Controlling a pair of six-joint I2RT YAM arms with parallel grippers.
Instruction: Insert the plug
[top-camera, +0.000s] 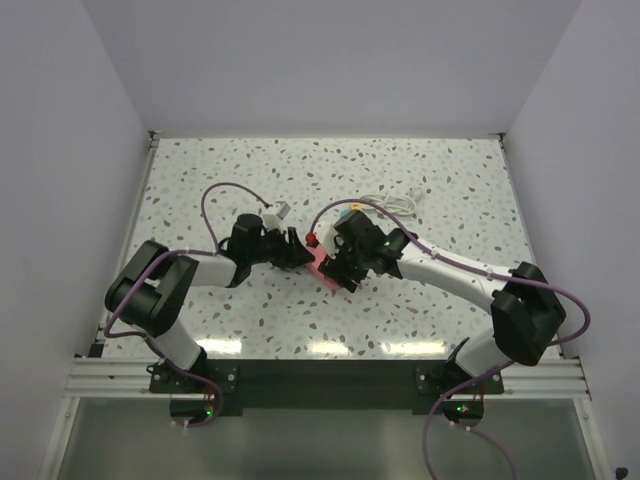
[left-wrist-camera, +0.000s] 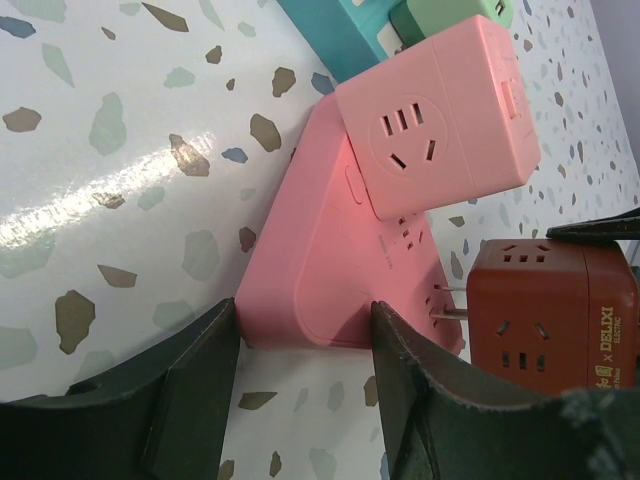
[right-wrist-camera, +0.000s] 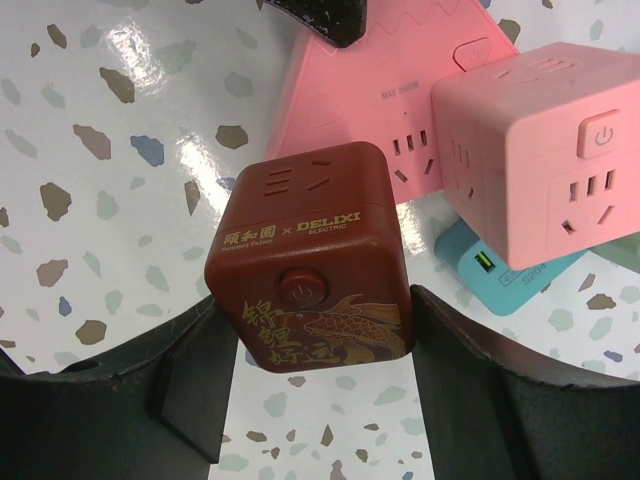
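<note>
Nearest, the right gripper (right-wrist-camera: 320, 350) is clenched on a dark red cube plug adapter (right-wrist-camera: 310, 265), its prongs just at the pink power strip (left-wrist-camera: 340, 260) on the speckled table (top-camera: 450, 190). The left gripper (left-wrist-camera: 300, 345) straddles the strip's near end; whether it grips, I cannot tell. Beyond, a pink cube adapter (left-wrist-camera: 440, 115) sits on the strip.

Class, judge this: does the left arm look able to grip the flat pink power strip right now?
Probably yes: the left hand already straddles the pink power strip's near end, nothing between them.
</note>
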